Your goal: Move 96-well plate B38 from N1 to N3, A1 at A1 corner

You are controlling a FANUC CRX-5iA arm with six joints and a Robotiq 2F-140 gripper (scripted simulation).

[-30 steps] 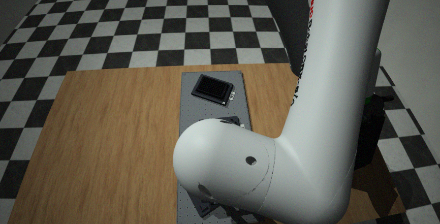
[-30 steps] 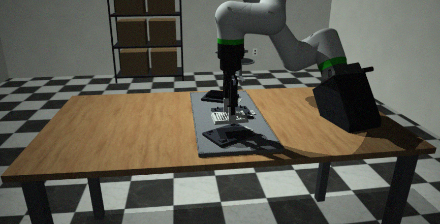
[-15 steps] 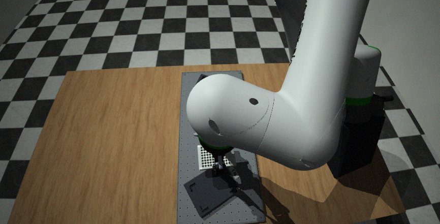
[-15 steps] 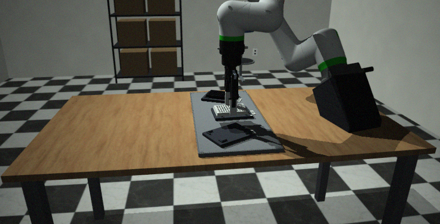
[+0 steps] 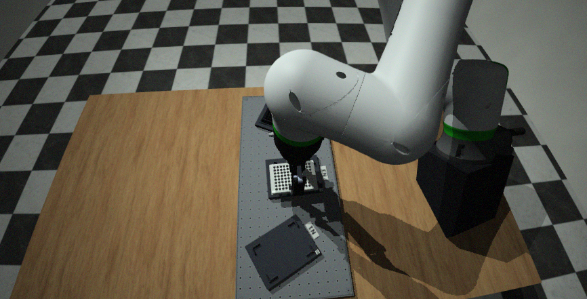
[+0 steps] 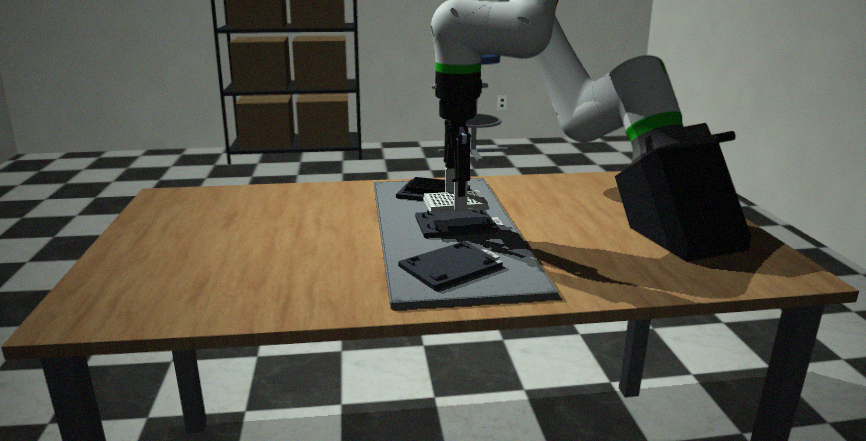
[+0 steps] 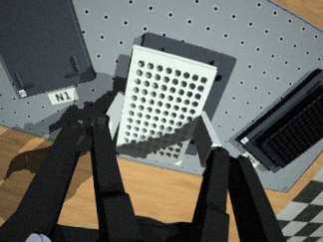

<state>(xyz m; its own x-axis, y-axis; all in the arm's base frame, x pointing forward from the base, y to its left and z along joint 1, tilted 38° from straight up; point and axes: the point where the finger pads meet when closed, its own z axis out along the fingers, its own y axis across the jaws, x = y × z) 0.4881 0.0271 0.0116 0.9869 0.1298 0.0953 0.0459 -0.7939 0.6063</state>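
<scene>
The white 96-well plate B38 [image 5: 285, 175] [image 7: 165, 101] hangs in my gripper [image 5: 299, 182], which is shut on its long sides. In the side view the plate [image 6: 454, 200] is a little above the middle dark nest [image 6: 454, 222], roughly level. The wrist view shows that nest's edge [image 7: 221, 68] under the plate, slightly offset from it. The nest N1 [image 5: 283, 251] [image 7: 40, 26], nearest the front, is empty, with its label [image 7: 63, 96] beside it. The black plate B83 [image 5: 264, 118] [image 7: 291, 124] sits on the far nest, mostly hidden by my arm in the overhead view.
All three nests stand on a grey perforated deck [image 6: 466, 243] on a wooden table. The arm's black base [image 6: 681, 189] is at the table's right. A shelf with boxes [image 6: 284, 49] stands behind the table.
</scene>
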